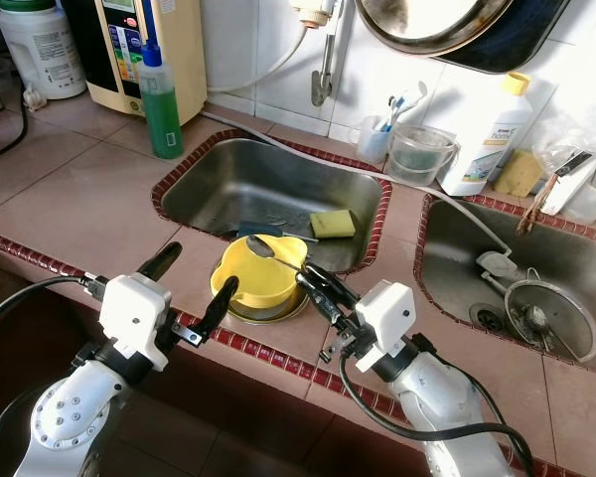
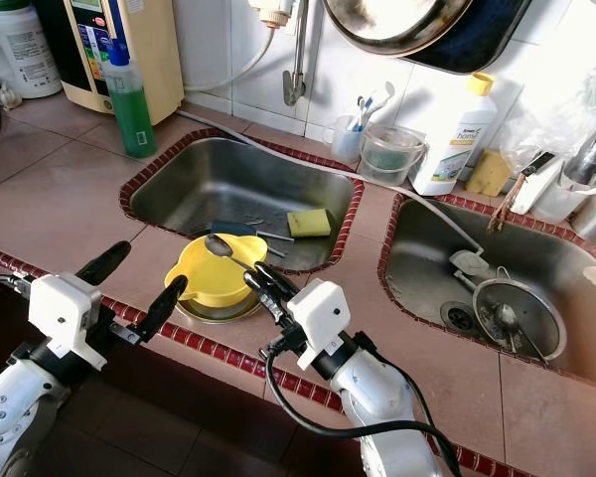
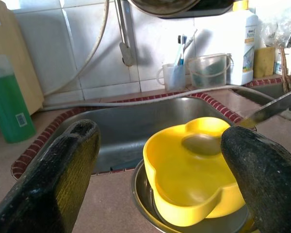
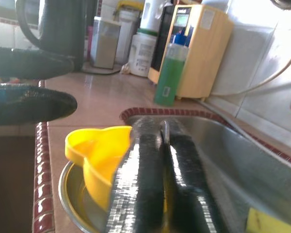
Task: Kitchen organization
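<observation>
A yellow flower-shaped bowl (image 1: 258, 276) sits inside a shallow metal bowl (image 1: 274, 312) on the tiled counter, at the front rim of the left sink (image 1: 219, 179). My right gripper (image 1: 316, 285) is shut on the handle of a metal spoon (image 1: 262, 246), and the spoon's head hangs over the yellow bowl's far side. In the right wrist view the two fingers (image 4: 140, 165) press together on the handle. My left gripper (image 1: 191, 283) stands open just left of the bowl, one finger (image 3: 63, 179) on either side of it in the left wrist view.
A yellow sponge (image 1: 333, 223) and a dark utensil lie in the left sink. A green soap bottle (image 1: 162, 104) stands at its back left. A hose runs to the right sink (image 1: 447, 258), which holds a strainer (image 1: 551, 318). Cups and a white bottle (image 1: 497, 134) line the wall.
</observation>
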### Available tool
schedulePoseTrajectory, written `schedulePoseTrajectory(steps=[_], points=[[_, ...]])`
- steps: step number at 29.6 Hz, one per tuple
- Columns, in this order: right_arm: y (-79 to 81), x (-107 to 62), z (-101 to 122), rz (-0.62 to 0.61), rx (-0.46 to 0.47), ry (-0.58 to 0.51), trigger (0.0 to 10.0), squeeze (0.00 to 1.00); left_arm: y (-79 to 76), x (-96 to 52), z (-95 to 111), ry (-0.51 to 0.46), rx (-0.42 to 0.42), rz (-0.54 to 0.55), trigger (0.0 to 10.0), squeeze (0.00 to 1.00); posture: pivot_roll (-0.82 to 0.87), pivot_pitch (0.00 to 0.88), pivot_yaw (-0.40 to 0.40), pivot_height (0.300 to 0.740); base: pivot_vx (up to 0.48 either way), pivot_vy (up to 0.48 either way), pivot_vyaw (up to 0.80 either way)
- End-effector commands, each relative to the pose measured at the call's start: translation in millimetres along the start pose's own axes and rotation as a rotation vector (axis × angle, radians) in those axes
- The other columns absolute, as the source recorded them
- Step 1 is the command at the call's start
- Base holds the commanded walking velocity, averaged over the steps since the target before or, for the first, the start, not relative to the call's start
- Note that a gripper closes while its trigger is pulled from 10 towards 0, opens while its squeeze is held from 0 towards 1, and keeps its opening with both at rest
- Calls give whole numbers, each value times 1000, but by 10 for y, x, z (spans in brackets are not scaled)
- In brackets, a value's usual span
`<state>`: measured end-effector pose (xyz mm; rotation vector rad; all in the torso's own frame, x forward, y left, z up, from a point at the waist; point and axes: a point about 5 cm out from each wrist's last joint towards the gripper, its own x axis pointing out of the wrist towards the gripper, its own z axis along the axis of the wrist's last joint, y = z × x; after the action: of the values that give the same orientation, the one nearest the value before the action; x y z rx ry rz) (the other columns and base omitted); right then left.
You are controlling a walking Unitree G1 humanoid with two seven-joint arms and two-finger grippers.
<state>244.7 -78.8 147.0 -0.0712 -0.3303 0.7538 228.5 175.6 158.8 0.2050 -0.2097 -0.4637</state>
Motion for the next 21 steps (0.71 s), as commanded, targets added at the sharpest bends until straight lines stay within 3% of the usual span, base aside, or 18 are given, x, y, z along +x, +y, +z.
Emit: schedulePoseTrajectory(steps=[1,13,21], points=[[-65,18,102,-18,-28,-34,0,0,-17,28,54,-20,4,-8,10000,0,-126,59,-73,740,0,0,0],[-102,43,194,-38,-39,-61,0,0,-38,60,50,-24,-5,-18,10000,0,-136,66,-68,740,0,0,0],[-243,96,317,-97,-81,-103,0,0,-34,92,75,-34,-7,-22,10000,0,-143,64,-61,740,0,0,0]])
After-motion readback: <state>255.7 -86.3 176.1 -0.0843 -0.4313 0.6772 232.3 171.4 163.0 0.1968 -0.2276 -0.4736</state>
